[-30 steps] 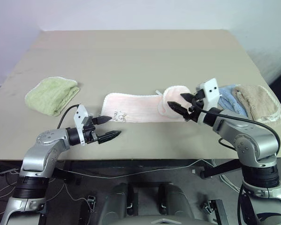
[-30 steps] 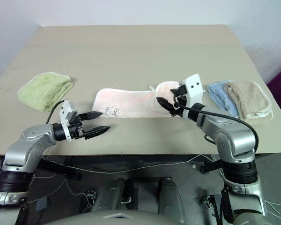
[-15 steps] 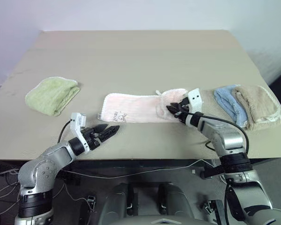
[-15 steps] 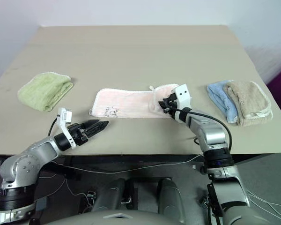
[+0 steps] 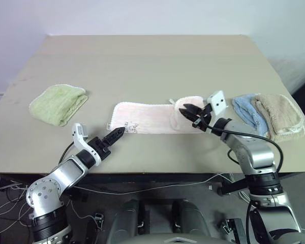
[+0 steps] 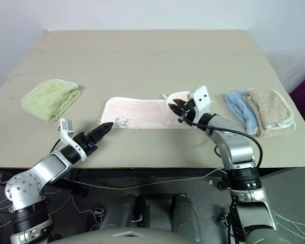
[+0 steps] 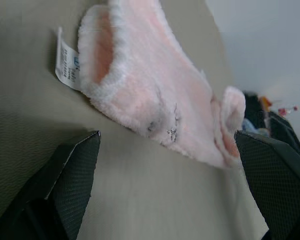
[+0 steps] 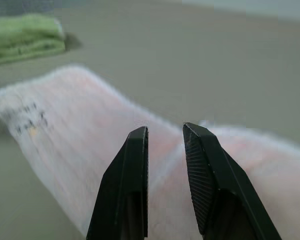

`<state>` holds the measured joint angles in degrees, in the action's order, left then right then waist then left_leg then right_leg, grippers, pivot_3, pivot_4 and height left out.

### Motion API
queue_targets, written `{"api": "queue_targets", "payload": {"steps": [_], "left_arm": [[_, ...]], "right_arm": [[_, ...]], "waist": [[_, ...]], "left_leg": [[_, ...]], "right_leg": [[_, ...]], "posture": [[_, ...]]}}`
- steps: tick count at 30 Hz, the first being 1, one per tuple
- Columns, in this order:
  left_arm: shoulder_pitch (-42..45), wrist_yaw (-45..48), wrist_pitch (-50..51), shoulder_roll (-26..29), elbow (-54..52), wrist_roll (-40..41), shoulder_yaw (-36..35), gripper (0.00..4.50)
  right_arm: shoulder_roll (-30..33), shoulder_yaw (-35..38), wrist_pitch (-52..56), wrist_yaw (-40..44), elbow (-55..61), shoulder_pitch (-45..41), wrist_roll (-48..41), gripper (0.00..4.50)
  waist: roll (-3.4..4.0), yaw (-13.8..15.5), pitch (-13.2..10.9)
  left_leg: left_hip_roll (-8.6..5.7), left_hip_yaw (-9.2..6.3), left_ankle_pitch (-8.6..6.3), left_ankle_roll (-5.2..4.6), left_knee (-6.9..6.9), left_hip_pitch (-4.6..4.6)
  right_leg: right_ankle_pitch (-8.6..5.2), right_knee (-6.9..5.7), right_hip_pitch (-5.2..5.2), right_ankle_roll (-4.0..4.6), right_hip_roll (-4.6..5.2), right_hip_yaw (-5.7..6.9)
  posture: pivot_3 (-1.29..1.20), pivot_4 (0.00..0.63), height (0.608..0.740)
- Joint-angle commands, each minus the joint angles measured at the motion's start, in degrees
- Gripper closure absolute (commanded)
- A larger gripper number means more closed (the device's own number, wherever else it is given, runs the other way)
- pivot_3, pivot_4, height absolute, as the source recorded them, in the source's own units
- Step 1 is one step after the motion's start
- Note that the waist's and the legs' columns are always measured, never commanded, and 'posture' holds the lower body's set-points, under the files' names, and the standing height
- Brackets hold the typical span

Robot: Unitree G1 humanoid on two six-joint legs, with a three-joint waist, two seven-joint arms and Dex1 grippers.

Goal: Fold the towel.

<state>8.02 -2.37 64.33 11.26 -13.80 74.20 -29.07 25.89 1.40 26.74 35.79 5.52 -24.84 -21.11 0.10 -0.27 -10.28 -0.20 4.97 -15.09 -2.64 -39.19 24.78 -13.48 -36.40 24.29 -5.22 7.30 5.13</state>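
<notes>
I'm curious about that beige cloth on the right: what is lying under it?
A folded blue towel lies partly under the beige towel; its left part sticks out. Both rest on the table. How far the blue one reaches underneath is covered.

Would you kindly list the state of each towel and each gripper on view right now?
Pink towel: flat on the table, its right end curled up and over.
Green towel: folded, lying apart at the left.
Blue towel: folded, against the beige towel.
Beige towel: folded, at the right.
Left gripper: open, low beside the pink towel's tagged end.
Right gripper: slightly open, empty, over the curled end.
</notes>
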Motion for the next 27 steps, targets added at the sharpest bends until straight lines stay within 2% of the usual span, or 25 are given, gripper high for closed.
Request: {"api": "queue_targets", "payload": {"steps": [1, 6, 14, 17, 27], "left_arm": [[1.5, -8.6, 0.0, -1.3, 6.0, 2.4, 0.1, 0.00], [6.4, -12.7, -1.5, -2.0, 10.9, 4.0, 1.8, 0.00], [11.6, -12.4, -2.6, -1.7, 17.1, 4.0, 2.9, 0.00], [12.2, -12.1, -3.0, -1.7, 18.2, 4.1, 2.7, 0.62], [11.9, -11.0, -5.2, -1.4, 18.3, 5.4, 1.9, 4.12]], "right_arm": [[0.7, 2.6, 1.0, -0.4, 5.1, -0.7, -1.8, 3.34], [0.8, 3.5, 2.1, -1.0, 7.9, 0.0, -2.4, 3.34], [0.7, 3.3, 3.2, -2.4, 11.2, 2.3, -2.4, 3.34], [0.6, 3.3, 3.7, -2.9, 12.0, 2.8, -2.6, 3.38], [-0.2, 2.7, 4.3, -3.9, 13.5, 4.4, -2.8, 3.38]], "waist": [[0.03, 0.5, 0.0], [0.10, 1.7, 0.1], [0.17, 2.8, 0.1], [0.19, 2.8, 0.1], [0.20, 2.5, 0.1]], "left_leg": [[0.00, -0.01, 0.00, 0.00, 0.02, -0.08], [-0.03, -0.03, -0.01, 0.00, 0.04, -0.29], [-0.05, -0.02, -0.01, 0.00, 0.04, -0.29], [-0.04, -0.02, -0.01, 0.01, 0.06, -0.28], [-0.04, -0.01, -0.01, 0.01, 0.21, -0.09]], "right_leg": [[0.00, 0.05, 0.00, 0.01, 0.00, 0.01], [-0.10, 0.21, -0.23, 0.21, 0.05, 0.06], [-0.08, 0.30, -0.27, 0.25, 0.10, 0.08], [-0.08, 0.30, -0.25, 0.25, 0.10, 0.09], [-0.08, 0.39, -0.03, 0.25, 0.10, 0.07]], "posture": [[0.00, 0.150, 0.701], [0.00, 0.150, 0.701], [0.00, 0.150, 0.701], [0.00, 0.150, 0.701], [0.00, 0.150, 0.701]]}}
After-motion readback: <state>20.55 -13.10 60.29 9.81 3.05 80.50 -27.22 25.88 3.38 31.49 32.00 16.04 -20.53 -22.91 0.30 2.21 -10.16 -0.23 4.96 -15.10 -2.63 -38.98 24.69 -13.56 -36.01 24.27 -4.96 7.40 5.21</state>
